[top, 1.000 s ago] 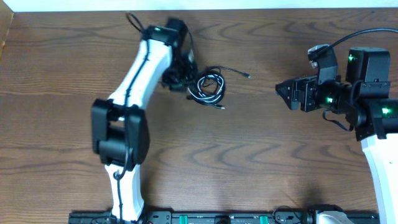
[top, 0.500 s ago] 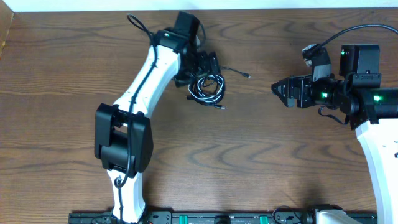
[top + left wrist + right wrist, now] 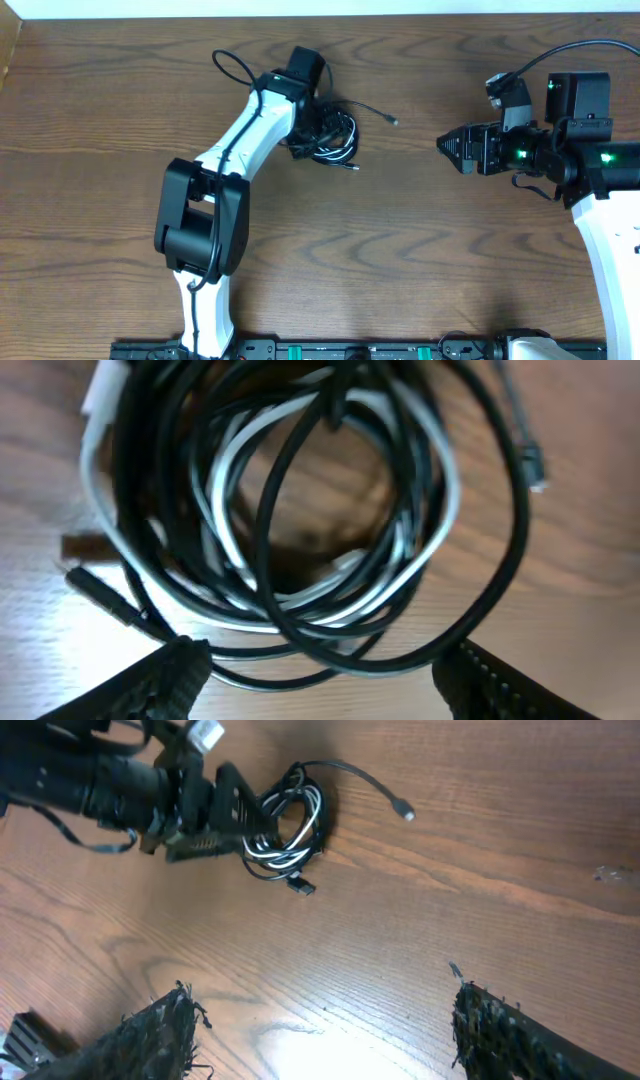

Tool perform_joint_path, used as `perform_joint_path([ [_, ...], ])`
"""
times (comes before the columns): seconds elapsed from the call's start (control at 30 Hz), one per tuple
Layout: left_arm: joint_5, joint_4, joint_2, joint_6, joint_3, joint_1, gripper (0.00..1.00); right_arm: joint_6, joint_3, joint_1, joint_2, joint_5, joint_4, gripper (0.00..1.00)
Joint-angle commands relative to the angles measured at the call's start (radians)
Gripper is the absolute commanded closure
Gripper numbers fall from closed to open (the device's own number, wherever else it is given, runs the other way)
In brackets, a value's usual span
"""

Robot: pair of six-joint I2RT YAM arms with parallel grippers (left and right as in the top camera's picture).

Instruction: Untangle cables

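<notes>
1. Left gripper (image 3: 322, 656): jaws spread, pinching nothing, poised just over the cables (image 3: 266, 520).
2. Cables: one black-and-white coil on the table (image 3: 420, 260), far side, left of centre.
3. Step, as judged: choosing a strand. The next move calls for closing on one loose loop, not the whole bundle.
4. Right gripper (image 3: 320, 1010): spread, empty, well apart.
5. No legible writing.
</notes>
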Motion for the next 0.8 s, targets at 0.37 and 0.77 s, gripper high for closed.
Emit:
perform_joint_path([
  [0.37, -0.032, 0.007, -0.017, -0.196, 0.026, 0.096, 0.02, 0.002, 0.018, -0.001, 0.000, -0.013, 0.011, 0.17],
  [0.77, 0.426, 0.157, -0.023, -0.253, 0.031, 0.112, 0.02, 0.002, 0.018, -0.002, 0.000, -0.005, 0.004, 0.16],
])
